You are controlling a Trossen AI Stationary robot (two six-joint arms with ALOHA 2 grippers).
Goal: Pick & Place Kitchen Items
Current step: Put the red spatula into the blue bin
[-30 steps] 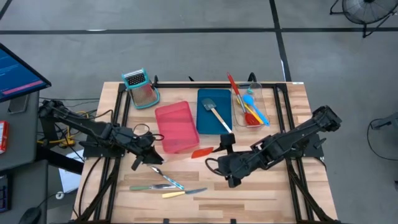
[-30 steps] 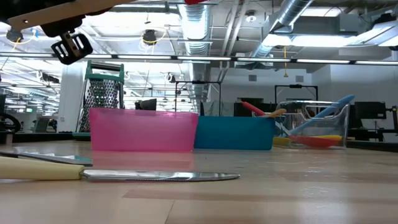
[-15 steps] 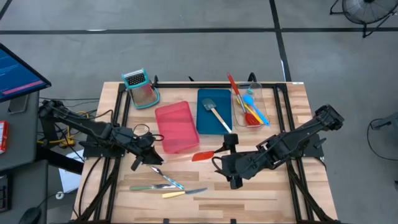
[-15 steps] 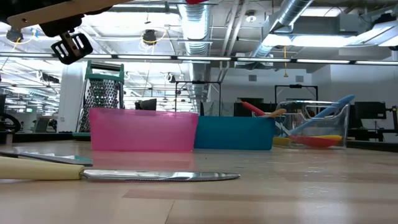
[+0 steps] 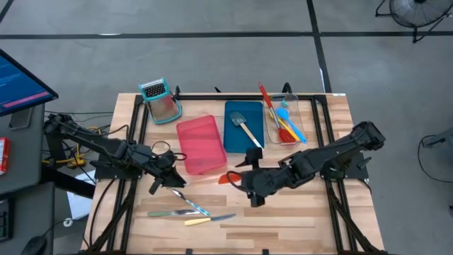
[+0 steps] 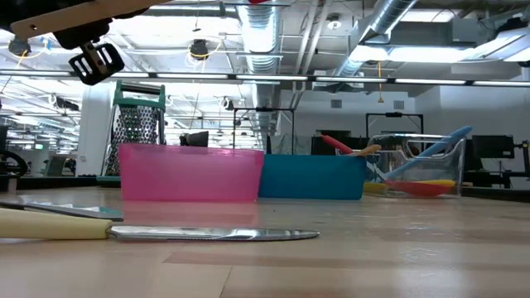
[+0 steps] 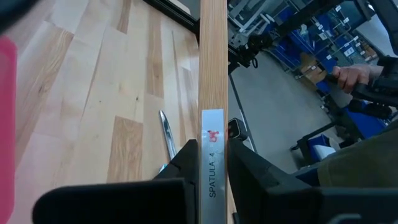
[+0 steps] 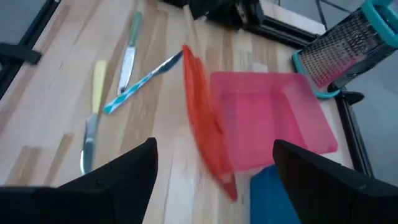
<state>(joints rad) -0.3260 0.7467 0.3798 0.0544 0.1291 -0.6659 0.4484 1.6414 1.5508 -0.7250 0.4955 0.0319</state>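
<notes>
My left gripper is shut on the wooden handle of a red spatula, held in the air near the table's middle. The red blade points toward the table's right edge. My right gripper is open, just right of the blade. In the right wrist view the blade shows ahead of the spread fingers, apart from them. Three slim knives lie flat near the front edge. A grey spatula lies in the blue tray. Red, yellow and blue spoons lie in the clear tray. My left gripper pinches the handle's labelled free end between its two fingers. The fingers come level from the table's left and lie along the handle. The spatula is lifted clear of the table, about level, and its handle shows high in the low view.
A pink tray stands just beyond the spatula, with the blue tray and a clear tray to its right. A teal-framed grater stands at the far left. Bare wood lies at the front right.
My right gripper has gone toward the table's left edge, closing in on the red blade, its fingers open throughout.
</notes>
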